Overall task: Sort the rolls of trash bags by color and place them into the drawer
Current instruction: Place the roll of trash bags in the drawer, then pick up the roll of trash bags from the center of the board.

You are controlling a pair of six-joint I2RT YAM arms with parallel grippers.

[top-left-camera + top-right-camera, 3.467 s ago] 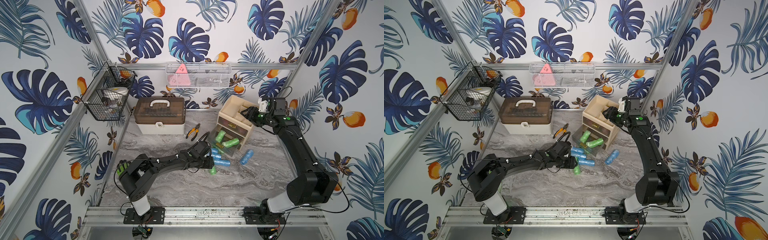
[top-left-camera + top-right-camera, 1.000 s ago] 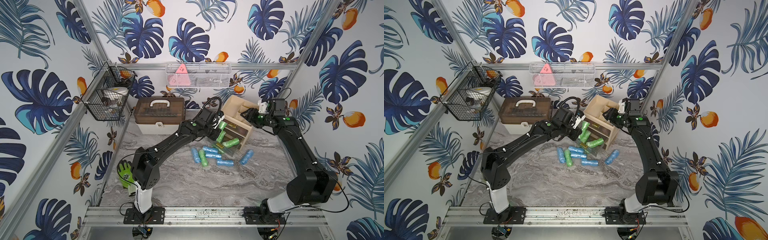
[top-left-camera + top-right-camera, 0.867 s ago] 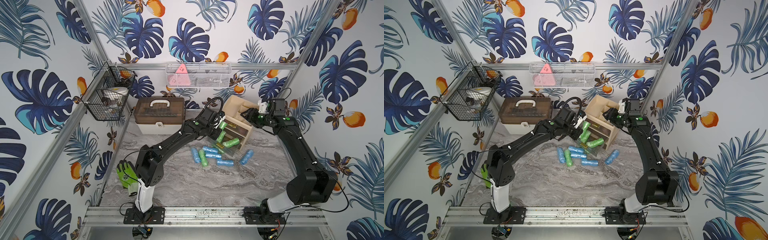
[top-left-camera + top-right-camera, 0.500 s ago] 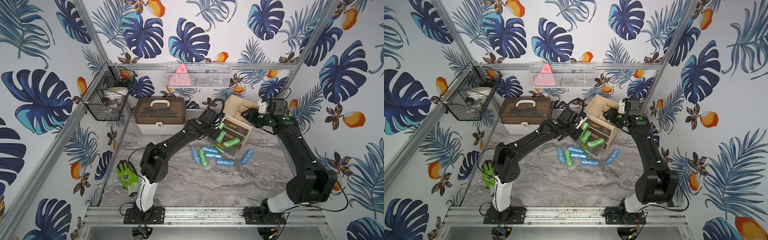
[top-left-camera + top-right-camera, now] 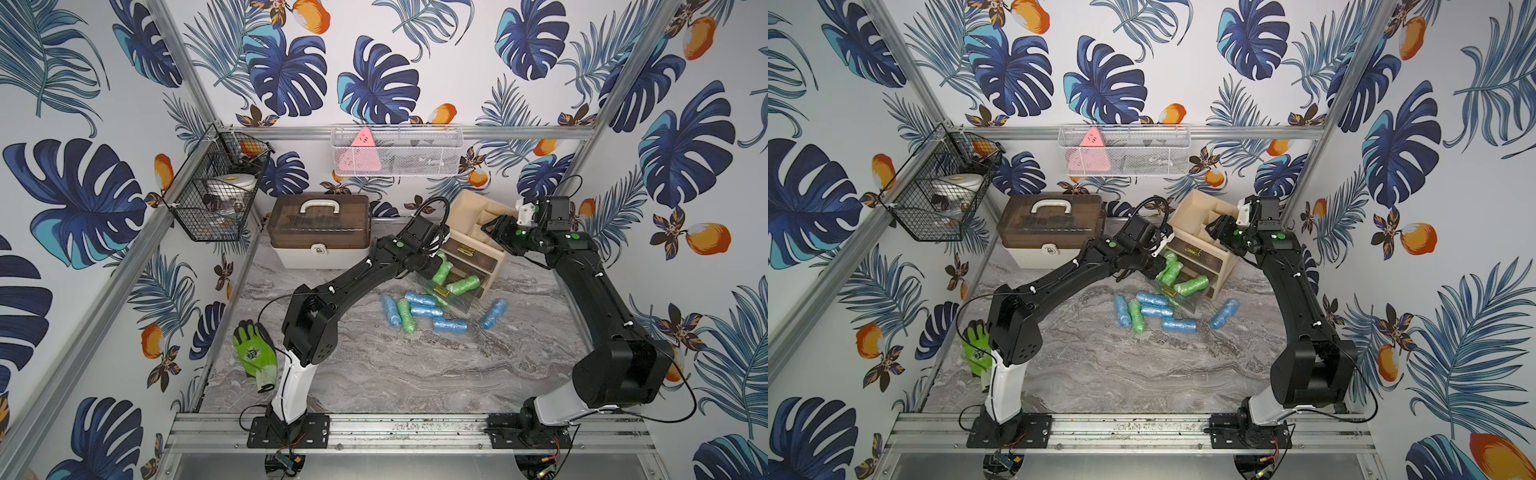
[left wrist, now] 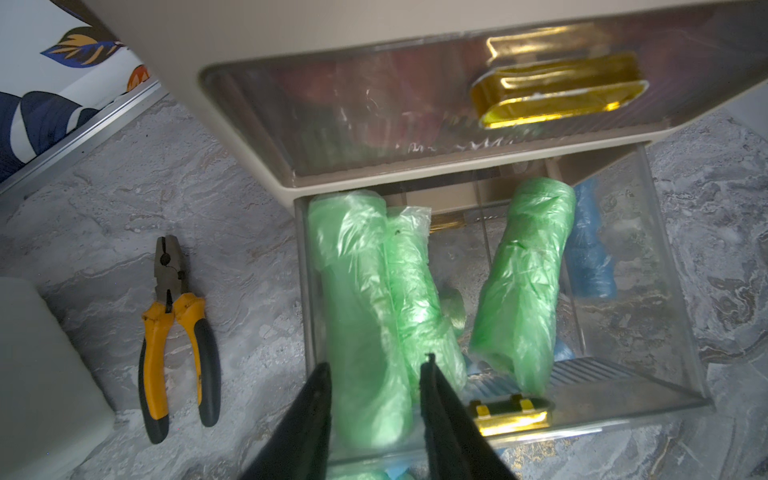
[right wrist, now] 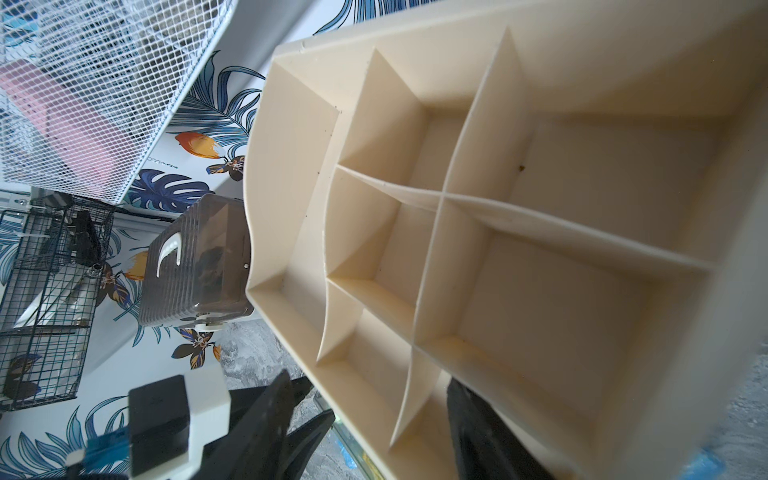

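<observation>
Inspection: finding left gripper (image 6: 376,370) released, parted astride green roll (image 6: 365,332) inside drawer (image 6: 623,415); failing, through blur and cropping, to confirm right gripper (image 7: 372,386) clamping organizer (image 7: 266,187) above drawer.

In the left wrist view my left gripper (image 6: 376,368) is cut off at the picture's edge. The upper drawer (image 6: 415,104) shows only a reddish blur behind its tinted front. My right gripper (image 7: 370,380) is blurred and cropped, so I cannot tell whether it clamps the organizer (image 7: 291,166). In both top views my own wrist hides my left fingertips.
</observation>
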